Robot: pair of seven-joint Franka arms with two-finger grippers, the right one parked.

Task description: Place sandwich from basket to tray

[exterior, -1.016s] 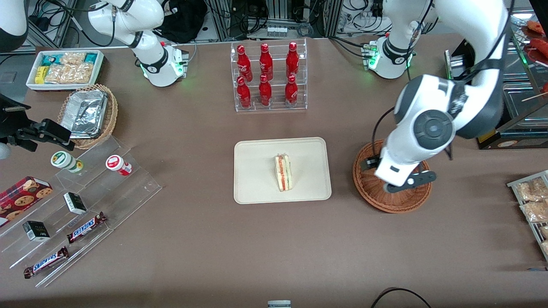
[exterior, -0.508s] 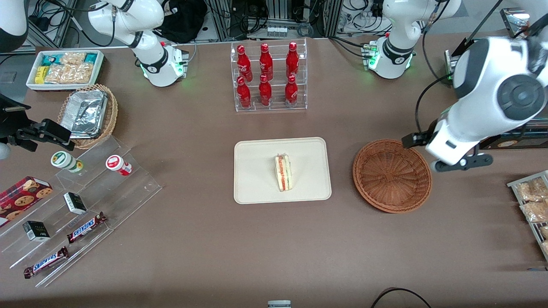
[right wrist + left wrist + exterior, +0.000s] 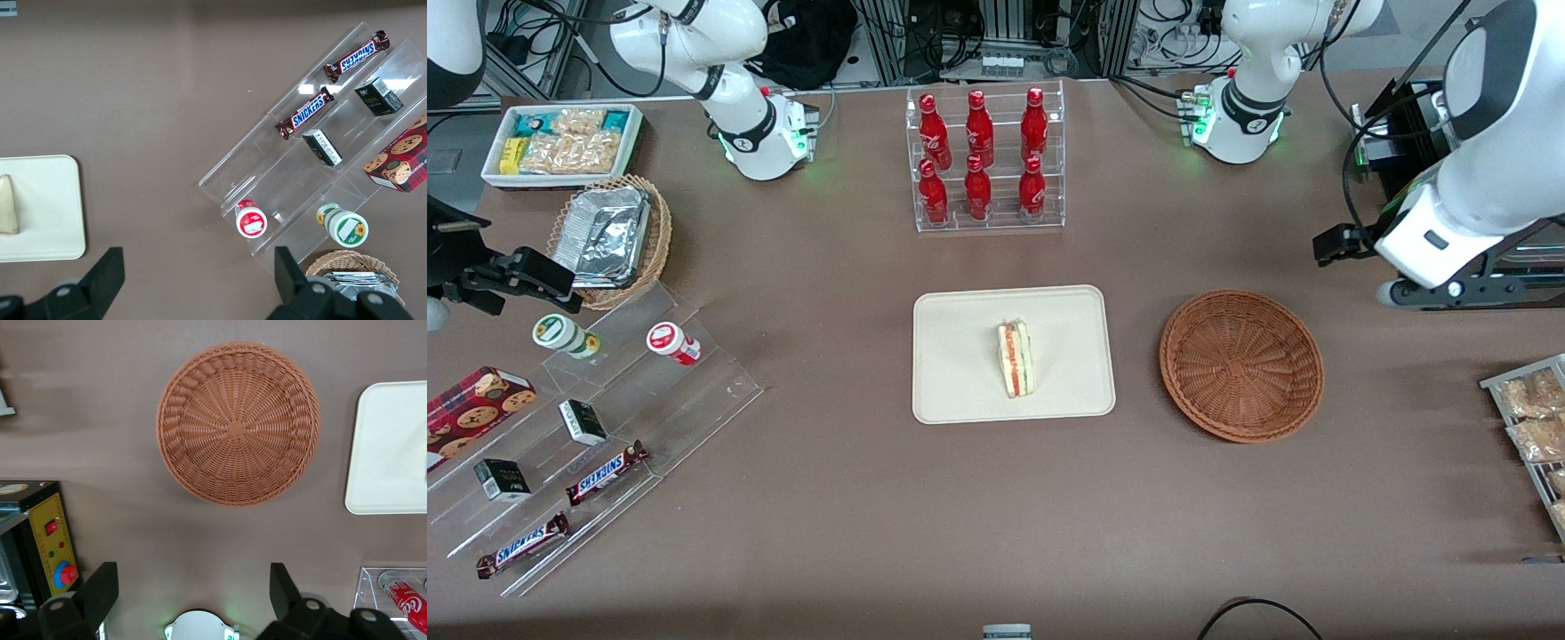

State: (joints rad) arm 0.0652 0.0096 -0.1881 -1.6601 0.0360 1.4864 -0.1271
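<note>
The sandwich (image 3: 1016, 358) lies on its side on the cream tray (image 3: 960, 391), near its middle; its pale edge also shows in the right wrist view (image 3: 8, 203). The reddish-brown wicker basket (image 3: 1241, 364) sits beside the tray, toward the working arm's end, and is empty. In the left wrist view my gripper (image 3: 192, 590) is open and empty, high above the table, with the basket (image 3: 237, 423) and a tray corner (image 3: 390, 447) below it. In the front view its hand (image 3: 1423, 244) hangs farther from the camera than the basket, toward the working arm's end.
A clear rack of red cola bottles (image 3: 983, 160) stands farther back than the tray. A stepped acrylic shelf with snacks (image 3: 587, 418), a tan basket of foil trays (image 3: 609, 236) and a white snack bin (image 3: 560, 142) lie toward the parked arm's end. A packet rack (image 3: 1529, 427) sits at the working arm's end.
My gripper has moved off the basket, up and toward the working arm's end of the table. The basket now shows whole and empty. The sandwich has not moved on the tray.
</note>
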